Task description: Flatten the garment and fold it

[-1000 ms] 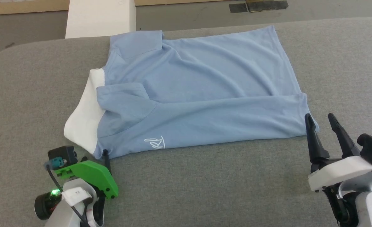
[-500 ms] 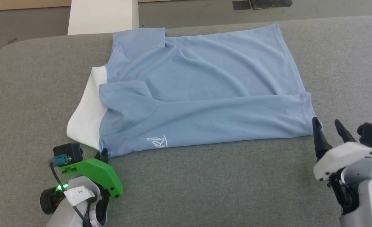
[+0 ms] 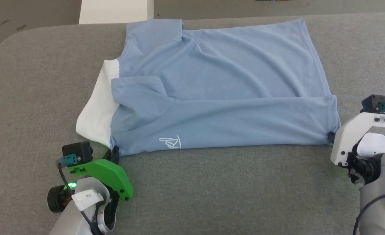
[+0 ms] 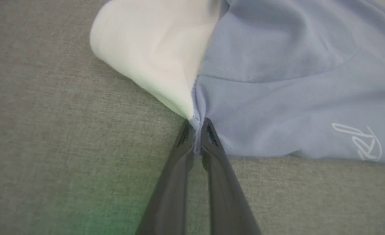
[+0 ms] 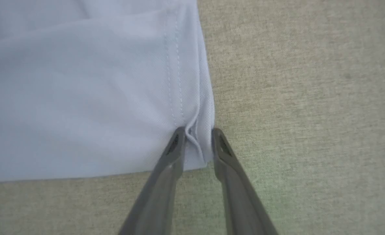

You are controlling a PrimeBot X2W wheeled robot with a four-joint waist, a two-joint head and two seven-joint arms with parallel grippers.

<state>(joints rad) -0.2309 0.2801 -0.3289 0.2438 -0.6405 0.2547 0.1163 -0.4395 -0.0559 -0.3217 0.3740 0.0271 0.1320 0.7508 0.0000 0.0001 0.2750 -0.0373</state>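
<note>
The left gripper point(image 3: 114, 150) is seen at the lower left of the head view, at the near left corner of the garment point(image 3: 218, 85). In the left wrist view its two dark fingers point(image 4: 182, 143) are pressed together on that corner, with a thin ridge of blue cloth pinched between the tips, just where the white collar part point(image 3: 96, 107) meets the blue. The garment is spread on the grey padded surface point(image 3: 212, 189), with soft creases across it and its near edge folded over. A white script logo point(image 3: 170, 143) is shown near the front edge, right of the left gripper. At the near right corner, the right gripper point(image 5: 197, 133) is set astride the stitched hem. Its fingers are held partly apart with puckered cloth between them; whether the cloth is clamped cannot be told.
</note>
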